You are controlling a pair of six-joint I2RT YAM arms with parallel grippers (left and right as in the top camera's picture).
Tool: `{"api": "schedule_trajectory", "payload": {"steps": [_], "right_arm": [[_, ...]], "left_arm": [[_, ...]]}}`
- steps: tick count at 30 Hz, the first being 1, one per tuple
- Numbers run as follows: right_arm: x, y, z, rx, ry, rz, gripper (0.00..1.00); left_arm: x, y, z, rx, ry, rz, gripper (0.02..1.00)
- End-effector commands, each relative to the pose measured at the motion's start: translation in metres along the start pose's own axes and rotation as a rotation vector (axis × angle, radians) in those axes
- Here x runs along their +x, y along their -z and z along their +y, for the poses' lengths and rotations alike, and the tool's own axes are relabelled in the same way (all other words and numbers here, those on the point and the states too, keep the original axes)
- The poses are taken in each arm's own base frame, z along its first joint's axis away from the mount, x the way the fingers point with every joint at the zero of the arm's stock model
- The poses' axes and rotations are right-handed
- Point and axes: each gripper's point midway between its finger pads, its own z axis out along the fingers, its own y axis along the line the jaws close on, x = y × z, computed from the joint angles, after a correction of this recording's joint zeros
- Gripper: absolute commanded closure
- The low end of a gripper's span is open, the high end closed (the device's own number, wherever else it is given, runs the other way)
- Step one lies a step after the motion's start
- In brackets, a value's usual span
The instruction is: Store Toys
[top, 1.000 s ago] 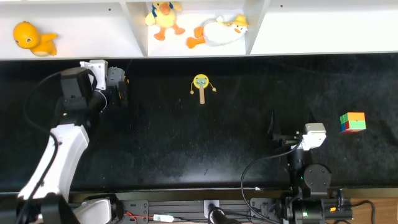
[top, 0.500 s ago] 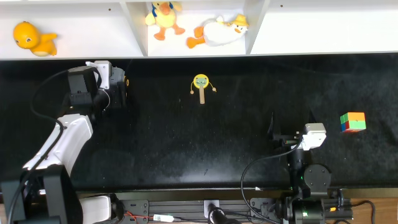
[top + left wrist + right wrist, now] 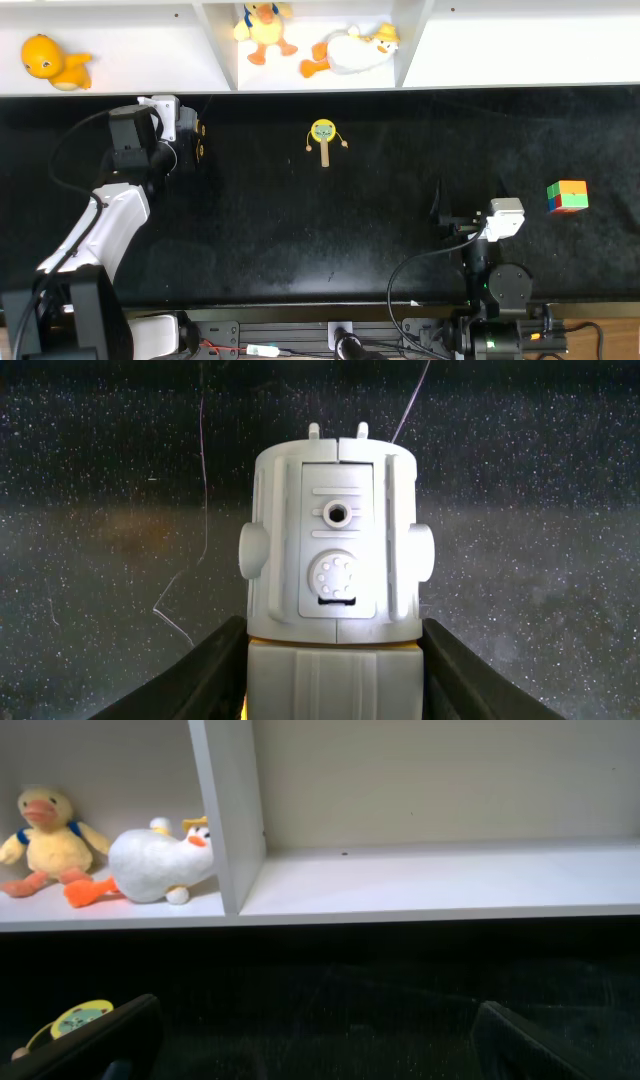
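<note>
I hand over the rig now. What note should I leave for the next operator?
Left gripper: shut on the white robot toy, in front of the shelf.
Right gripper: open, empty.
Done: yellow duck in the left compartment; yellow plush duck and white plush duck in the middle one.
Left: robot toy, rattle drum and colour cube, both on the table.

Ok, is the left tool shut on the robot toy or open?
Shut on it: left tool fingers press both sides of the robot toy.
</note>
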Motion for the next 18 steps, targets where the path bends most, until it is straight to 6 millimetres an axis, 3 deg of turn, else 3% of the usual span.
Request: {"api": "schedule_trajectory", "payload": {"steps": [1, 12, 18], "right_arm": [[0.003, 0.0, 0.0, 0.002, 0.0, -0.001, 0.005], [0.003, 0.0, 0.0, 0.002, 0.0, -0.001, 0.005], [0.003, 0.0, 0.0, 0.002, 0.0, -0.001, 0.005]], "left_arm": [[-0.001, 0.008, -0.001, -0.004, -0.008, -0.007, 0.645], [-0.006, 0.068, 0.001, -0.045, -0.029, -0.036, 0.669], [-0.023, 0.095, -0.007, -0.012, -0.035, -0.122, 0.669]]}}
